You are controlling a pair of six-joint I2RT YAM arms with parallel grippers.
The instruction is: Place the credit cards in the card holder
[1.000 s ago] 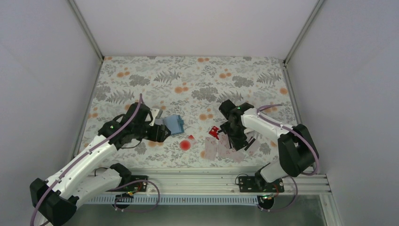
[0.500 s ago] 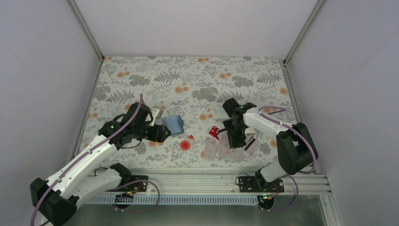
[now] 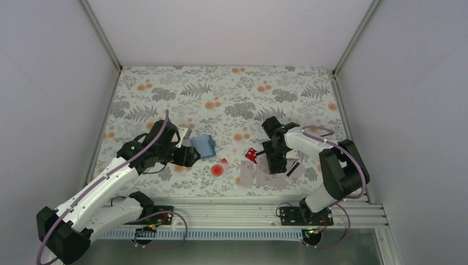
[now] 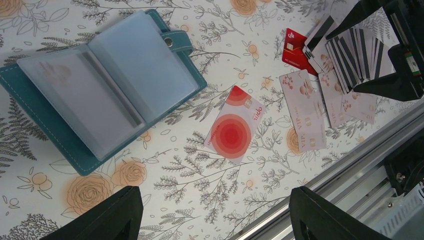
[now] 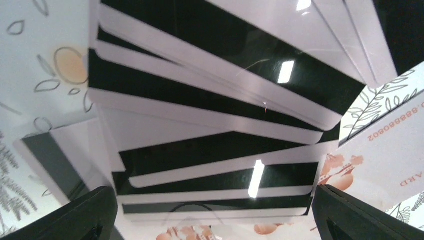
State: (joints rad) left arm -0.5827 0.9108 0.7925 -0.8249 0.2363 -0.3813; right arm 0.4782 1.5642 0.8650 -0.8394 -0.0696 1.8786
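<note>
The far half of the table (image 3: 221,88) lies bare, giving wide passage there. The card holder (image 4: 100,90) lies open and flat under the left tool (image 4: 215,222), whose fingers are spread. Between the holder and the heap of credit cards (image 3: 259,175), only the red-disc card (image 4: 232,131) lies flat, so the lane is low and passable. The right tool (image 3: 276,160), fingers spread wide, hangs close over the fanned cards and blocks access from above. The rail (image 3: 237,207) bounds the near edge. The side walls (image 3: 55,83) close in the left and right.
</note>
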